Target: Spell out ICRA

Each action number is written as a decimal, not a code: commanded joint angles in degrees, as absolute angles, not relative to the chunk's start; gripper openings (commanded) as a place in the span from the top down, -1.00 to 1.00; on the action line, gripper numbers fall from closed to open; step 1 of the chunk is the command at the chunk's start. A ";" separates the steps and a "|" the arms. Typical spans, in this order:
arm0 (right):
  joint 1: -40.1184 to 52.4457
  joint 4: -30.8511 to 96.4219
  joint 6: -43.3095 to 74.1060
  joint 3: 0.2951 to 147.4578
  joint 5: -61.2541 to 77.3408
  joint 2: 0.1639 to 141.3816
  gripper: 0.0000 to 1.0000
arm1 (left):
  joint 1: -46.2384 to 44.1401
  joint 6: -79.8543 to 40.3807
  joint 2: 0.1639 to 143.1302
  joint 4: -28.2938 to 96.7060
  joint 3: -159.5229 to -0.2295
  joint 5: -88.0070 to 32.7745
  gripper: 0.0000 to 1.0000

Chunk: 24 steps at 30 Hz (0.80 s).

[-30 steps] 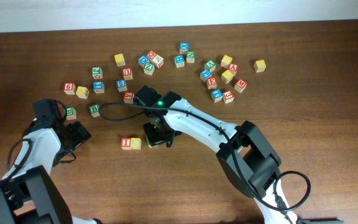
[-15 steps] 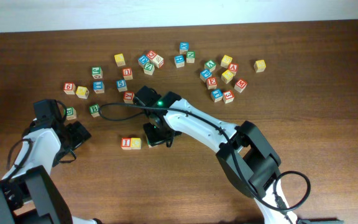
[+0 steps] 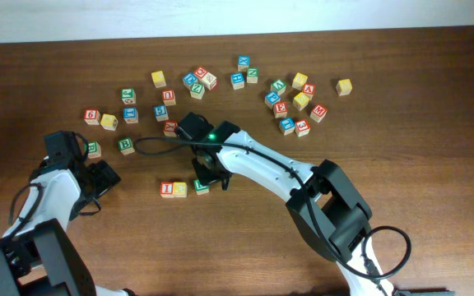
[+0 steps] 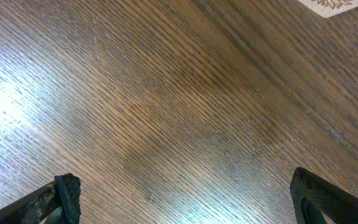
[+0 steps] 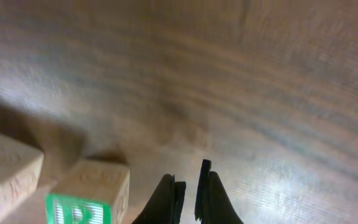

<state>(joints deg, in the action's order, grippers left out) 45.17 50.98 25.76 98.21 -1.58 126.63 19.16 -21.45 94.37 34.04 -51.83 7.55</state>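
Though pinched closed, right end effector (image 5: 190, 179) grips nothing.

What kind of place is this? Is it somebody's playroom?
Probably a robot lab bench, not a playroom. A left robot arm and a right robot arm work at a plain wooden table, with alphabet blocks scattered on it.

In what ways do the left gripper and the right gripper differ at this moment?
The left gripper stands wide open; the right gripper is shut. The left gripper hangs over a bare part of the table; the right gripper is close beside the green cube. Both hold nothing.
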 commanded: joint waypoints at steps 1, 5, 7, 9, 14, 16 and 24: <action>45.58 48.64 26.00 97.91 -6.39 127.04 0.91 | 19.44 -21.61 93.78 34.09 -51.46 7.94 -0.99; 45.58 45.47 26.00 97.91 -8.47 127.02 0.91 | 19.44 -21.61 93.78 34.09 -51.46 7.94 -0.99; 45.58 43.97 26.00 97.91 -8.47 127.02 0.91 | 19.44 -21.61 93.78 34.09 -51.46 7.94 -0.99; 45.58 42.85 26.00 97.91 -8.45 127.02 0.91 | 19.44 -21.61 93.78 34.09 -51.46 7.97 -0.99; 45.58 42.15 26.00 97.91 -8.40 127.04 0.90 | 19.44 -21.61 93.78 34.09 -51.46 7.94 -0.99; 45.58 41.91 26.00 97.91 -8.43 127.04 0.91 | 19.44 -21.61 93.78 34.09 -51.46 7.97 -0.99; 45.60 40.47 26.00 97.91 -7.75 127.04 0.91 | 19.44 -21.61 93.78 34.09 -51.46 7.94 -0.99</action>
<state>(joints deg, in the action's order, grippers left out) 45.17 40.58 25.71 98.21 -7.51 126.63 19.16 -21.45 94.37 34.04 -51.83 7.55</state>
